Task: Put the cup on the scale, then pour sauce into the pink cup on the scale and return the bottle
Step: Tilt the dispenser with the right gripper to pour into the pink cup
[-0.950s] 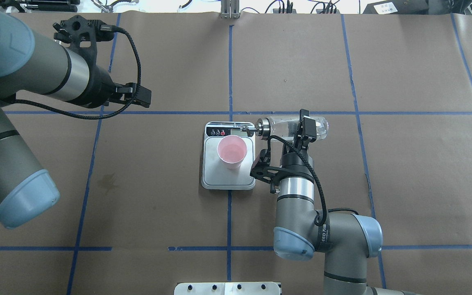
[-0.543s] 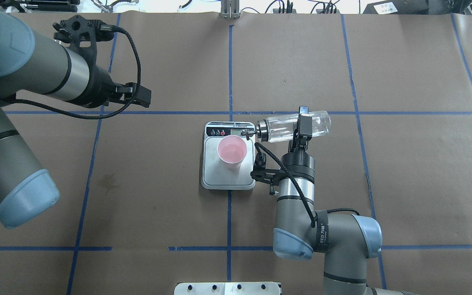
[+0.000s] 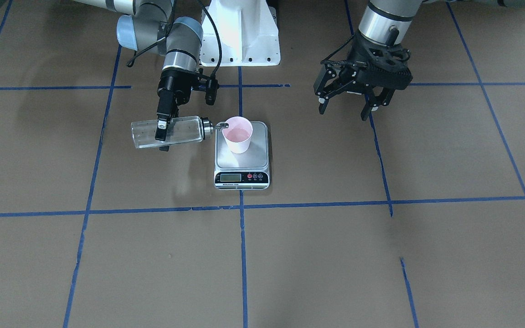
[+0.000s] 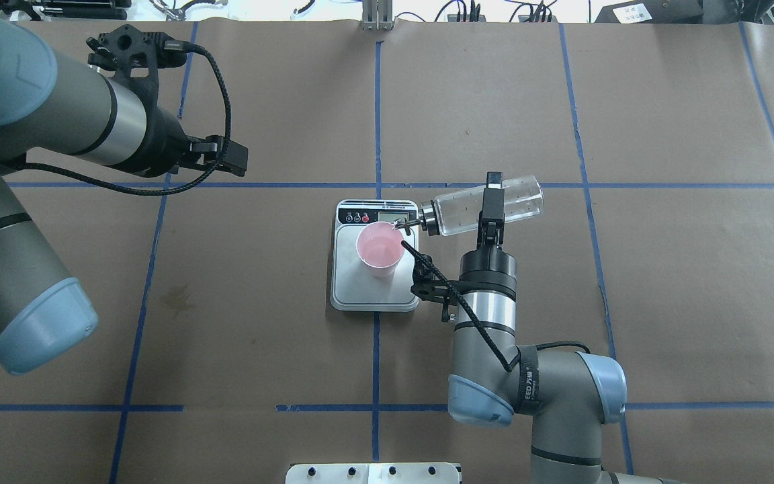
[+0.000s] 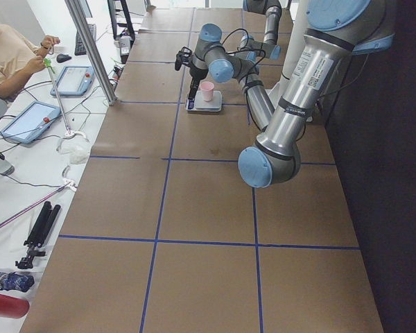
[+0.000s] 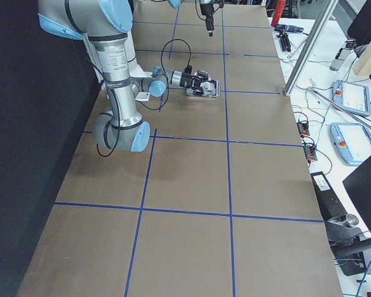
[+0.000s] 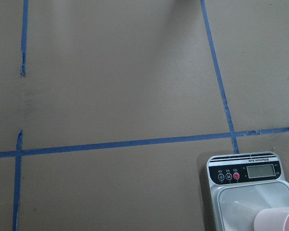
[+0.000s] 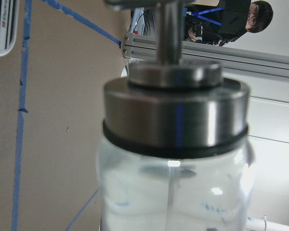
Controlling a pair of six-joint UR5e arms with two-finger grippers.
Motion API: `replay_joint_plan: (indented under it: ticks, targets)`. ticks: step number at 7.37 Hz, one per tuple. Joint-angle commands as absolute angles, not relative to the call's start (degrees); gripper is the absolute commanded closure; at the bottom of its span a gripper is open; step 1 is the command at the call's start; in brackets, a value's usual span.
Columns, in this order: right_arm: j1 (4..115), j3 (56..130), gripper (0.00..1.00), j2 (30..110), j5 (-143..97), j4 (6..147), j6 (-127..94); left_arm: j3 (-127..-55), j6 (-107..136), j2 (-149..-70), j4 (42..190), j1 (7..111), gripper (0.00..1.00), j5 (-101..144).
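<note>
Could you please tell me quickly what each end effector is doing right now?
Left end effector: open, holding nothing.
Right end effector: closed on the bottle, which is tipped toward the cup.

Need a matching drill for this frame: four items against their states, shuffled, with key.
1. small pale pink tapered cup
2. clear glass cylindrical bottle
3. flat silver-grey square scale
4. left end effector

A. open, holding nothing
B. flat on the brown paper table, carrying a load
C. upright on the silver platform
D. gripped and tipped sideways, spout at the pink rim

Pairs: 1-C, 2-D, 3-B, 4-A
</note>
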State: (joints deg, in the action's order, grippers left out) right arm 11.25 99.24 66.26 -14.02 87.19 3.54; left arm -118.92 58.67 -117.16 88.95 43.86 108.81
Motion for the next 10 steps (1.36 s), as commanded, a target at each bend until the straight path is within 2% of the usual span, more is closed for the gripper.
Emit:
replay_joint_plan:
  ticks: [1,10]
  targets:
    - [11.3,99.1,1.00,66.3,-13.4,87.3,7.9,-118.9,58.9,-117.2,88.9,43.9,0.01,108.8]
    - [11.3,99.8,1.00,65.9,-12.4,87.3,16.5,-118.6,59.2,-117.1,88.9,43.6,0.01,109.0]
